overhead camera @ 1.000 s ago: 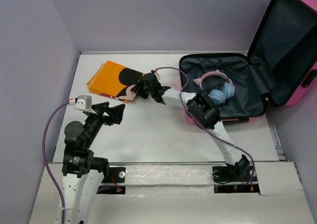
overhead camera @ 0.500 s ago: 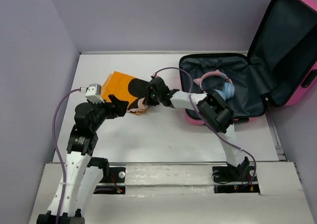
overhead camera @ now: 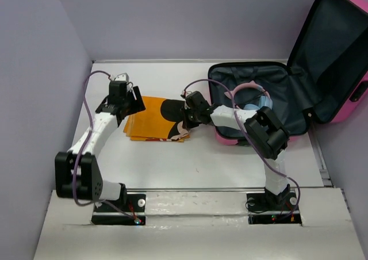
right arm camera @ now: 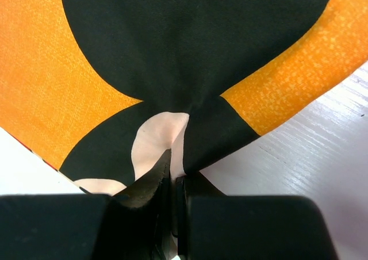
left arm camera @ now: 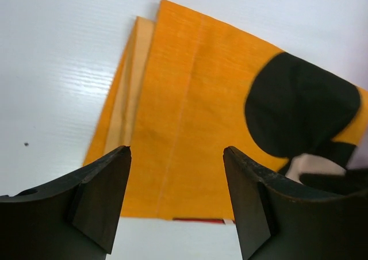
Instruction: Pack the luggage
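- The luggage (overhead camera: pixel 293 107) lies open at the right of the top view, with its lid propped up in the upper right corner. Headphones (overhead camera: pixel 260 103) already sit in its dark lined base.
- The cloth (overhead camera: pixel 150 121) is not yet packed. It lies folded on the table (overhead camera: pixel 172 162) left of centre, near the luggage's left edge but wholly outside it.
- Our right gripper (right arm camera: pixel 175 174) has its jaws clamped on a pinch of fabric at the cloth's right edge, where the black and cream print puckers.
- Our left gripper (left arm camera: pixel 175 156) has its jaws apart over the cloth's left part, close to the stacked orange edges, and grips nothing. Its tips do not touch the fabric.
- We judge the task roughly midway: one item is in and the cloth is gripped on one side only.
- What remains, as we see it, is to carry the cloth rightward over the rim, lay it in the base beside the headphones, and close the lid.
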You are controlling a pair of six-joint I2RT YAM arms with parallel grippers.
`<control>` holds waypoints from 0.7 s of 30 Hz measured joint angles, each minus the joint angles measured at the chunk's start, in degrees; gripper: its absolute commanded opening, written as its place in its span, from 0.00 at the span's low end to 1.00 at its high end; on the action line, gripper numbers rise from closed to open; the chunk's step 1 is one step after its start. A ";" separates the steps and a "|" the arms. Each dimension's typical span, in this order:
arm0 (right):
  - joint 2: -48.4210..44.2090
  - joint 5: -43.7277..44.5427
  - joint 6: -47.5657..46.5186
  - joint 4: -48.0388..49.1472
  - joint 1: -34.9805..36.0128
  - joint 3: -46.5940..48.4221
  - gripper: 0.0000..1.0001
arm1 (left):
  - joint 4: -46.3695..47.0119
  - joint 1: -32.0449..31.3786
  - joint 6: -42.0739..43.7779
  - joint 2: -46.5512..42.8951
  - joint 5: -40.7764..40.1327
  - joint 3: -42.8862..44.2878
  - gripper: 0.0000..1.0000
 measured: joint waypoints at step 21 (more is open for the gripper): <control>-0.72 -2.43 -1.95 2.29 -0.28 -1.95 0.07 | -3.26 5.64 10.69 34.75 1.05 17.55 0.60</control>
